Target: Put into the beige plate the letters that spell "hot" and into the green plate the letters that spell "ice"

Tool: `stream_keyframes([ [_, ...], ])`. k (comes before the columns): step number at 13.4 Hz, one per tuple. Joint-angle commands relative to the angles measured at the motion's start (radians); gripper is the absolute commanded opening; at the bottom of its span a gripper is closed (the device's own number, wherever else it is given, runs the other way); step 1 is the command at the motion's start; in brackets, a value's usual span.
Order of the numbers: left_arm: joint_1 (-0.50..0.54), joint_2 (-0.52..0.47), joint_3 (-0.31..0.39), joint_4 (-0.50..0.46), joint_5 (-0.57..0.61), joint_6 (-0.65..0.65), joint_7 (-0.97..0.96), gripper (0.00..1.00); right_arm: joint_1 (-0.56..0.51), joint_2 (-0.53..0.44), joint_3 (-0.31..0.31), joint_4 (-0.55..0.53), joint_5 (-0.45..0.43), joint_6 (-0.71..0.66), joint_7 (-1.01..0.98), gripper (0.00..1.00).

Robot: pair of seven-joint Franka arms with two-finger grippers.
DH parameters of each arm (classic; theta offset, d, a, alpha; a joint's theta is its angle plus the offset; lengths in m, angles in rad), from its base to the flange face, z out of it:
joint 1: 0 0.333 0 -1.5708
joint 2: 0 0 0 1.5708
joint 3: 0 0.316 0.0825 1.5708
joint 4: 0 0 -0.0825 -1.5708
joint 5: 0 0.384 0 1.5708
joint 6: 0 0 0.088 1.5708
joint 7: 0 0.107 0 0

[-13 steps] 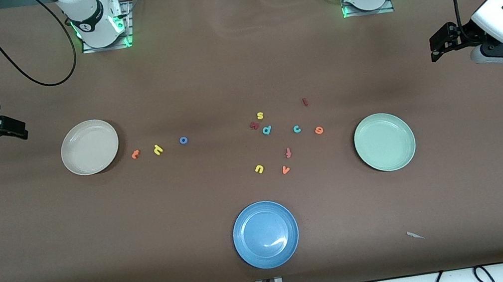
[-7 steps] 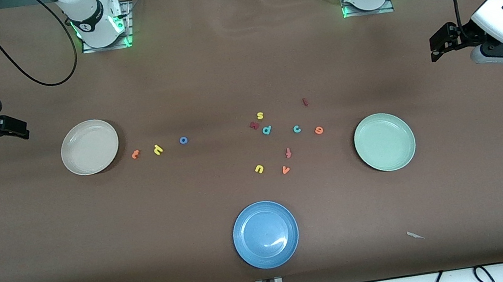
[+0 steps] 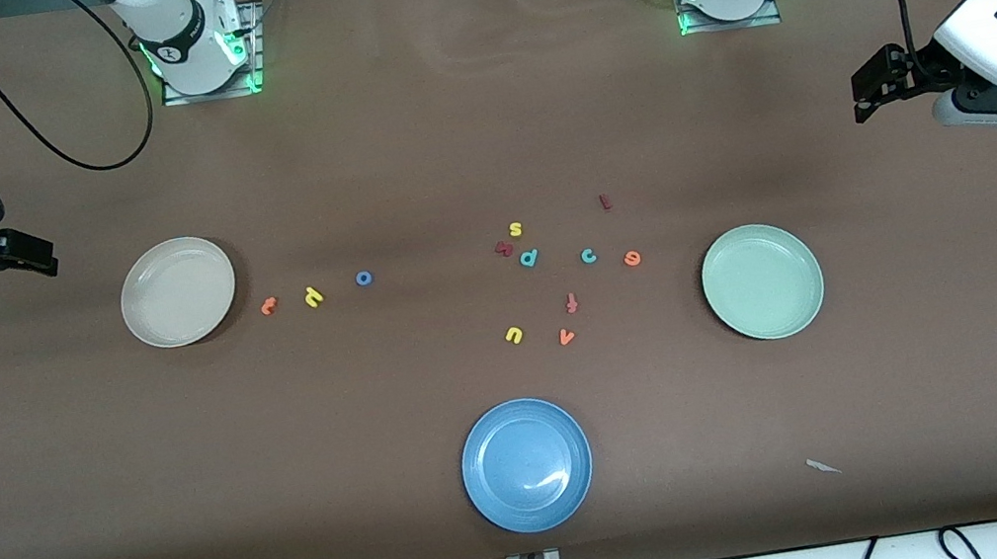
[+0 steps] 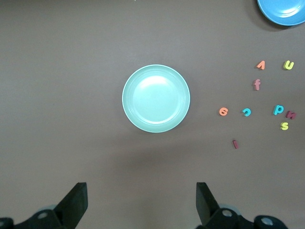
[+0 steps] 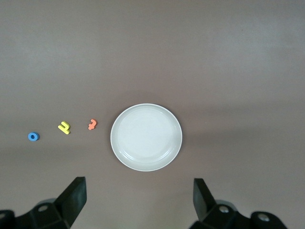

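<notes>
Left gripper (image 3: pixel 868 83): up in the air over bare table at the left arm's end, fingers (image 4: pixel 76 202) spread wide, nothing between them. Waiting. Its wrist view looks straight down on the green plate (image 3: pixel 762 281), which holds nothing.

Right gripper (image 3: pixel 27 256): in the air over bare table at the right arm's end, fingers (image 5: pixel 74 195) likewise released and empty. Its wrist view looks down on the beige plate (image 3: pixel 177 291), also holding nothing.

Landmark: blue plate (image 3: pixel 527 464), at the camera-side edge of the table, midway between the two ends.

All letters lie flat on the table, farther from the camera than the blue plate.
- "hot" set: orange t (image 3: pixel 268 306), yellow h (image 3: pixel 313 296), blue o (image 3: pixel 363 278), in a row running from just beside the beige plate toward the table's middle; t nearest that plate, o last. None touching.
- "ice" set: teal c (image 3: pixel 588 255) and orange e (image 3: pixel 631 258) side by side, toward the green plate; dark red i (image 3: pixel 604 201) farther from the blue plate than both.
- Others: yellow s (image 3: pixel 515 229), a dark red letter (image 3: pixel 504 248) and teal p (image 3: pixel 528 258) clustered close together; red-orange f (image 3: pixel 571 302), yellow u (image 3: pixel 513 334), orange v (image 3: pixel 567 337) nearest the blue plate.

Small pale scrap (image 3: pixel 823 466) on the table, toward the left arm's end from the blue plate.
</notes>
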Motion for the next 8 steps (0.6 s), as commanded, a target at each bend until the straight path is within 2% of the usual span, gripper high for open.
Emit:
stream_keyframes([
  [1, 0.008, 0.016, -0.003, 0.035, -0.021, -0.022, 0.021, 1.0, -0.002, 0.005, 0.004, 0.019, 0.001, -0.019, -0.01, 0.99],
  [8, 0.022, 0.016, -0.003, 0.034, -0.022, -0.022, 0.021, 1.0, -0.002, 0.005, 0.004, 0.019, -0.001, -0.019, -0.01, 0.99],
])
